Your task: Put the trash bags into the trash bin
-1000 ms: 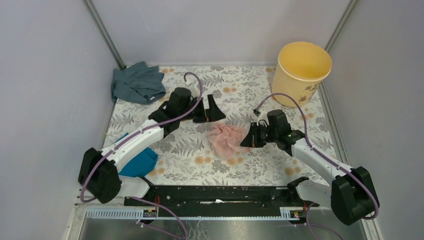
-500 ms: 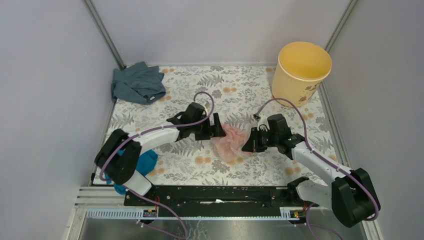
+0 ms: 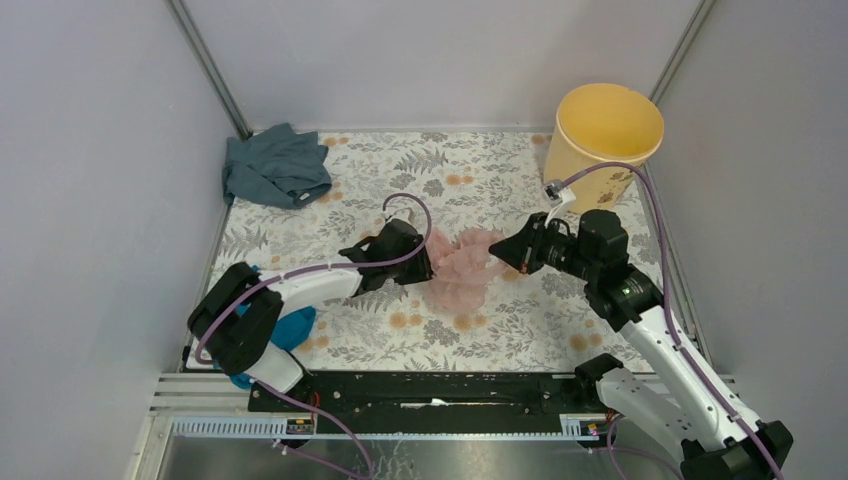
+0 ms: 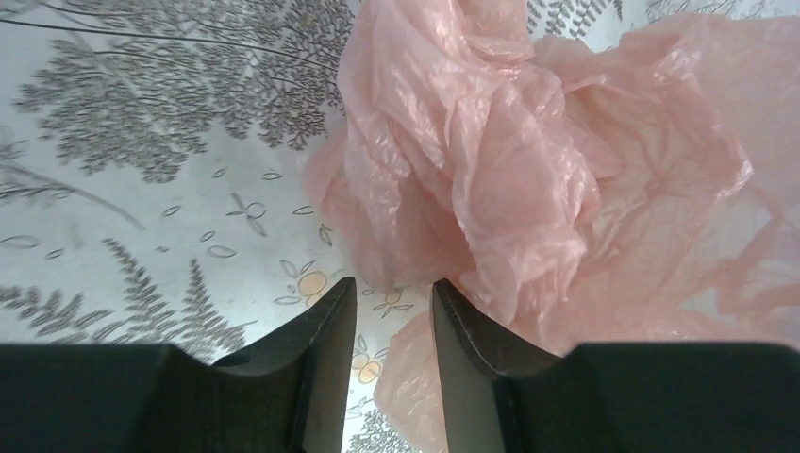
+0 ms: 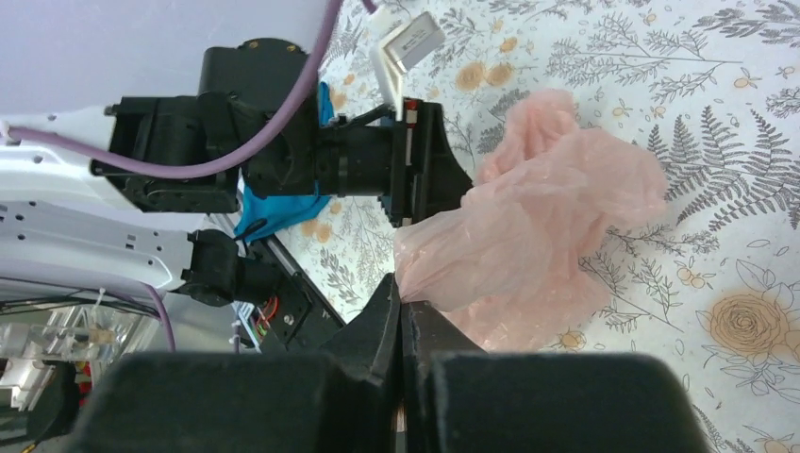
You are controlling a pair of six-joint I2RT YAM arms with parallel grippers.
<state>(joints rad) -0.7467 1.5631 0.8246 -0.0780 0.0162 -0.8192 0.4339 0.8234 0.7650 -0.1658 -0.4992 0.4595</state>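
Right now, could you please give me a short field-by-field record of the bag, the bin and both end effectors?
Trash bag: crumpled pink film, between the two end effectors, outside the bin
Trash bin: yellow bucket, upright, far right corner
Right end effector: shut on the bag's edge
Left end effector: narrowly open, tips at the bag, nothing clamped
Other items: grey-blue cloth far left; teal cloth near left
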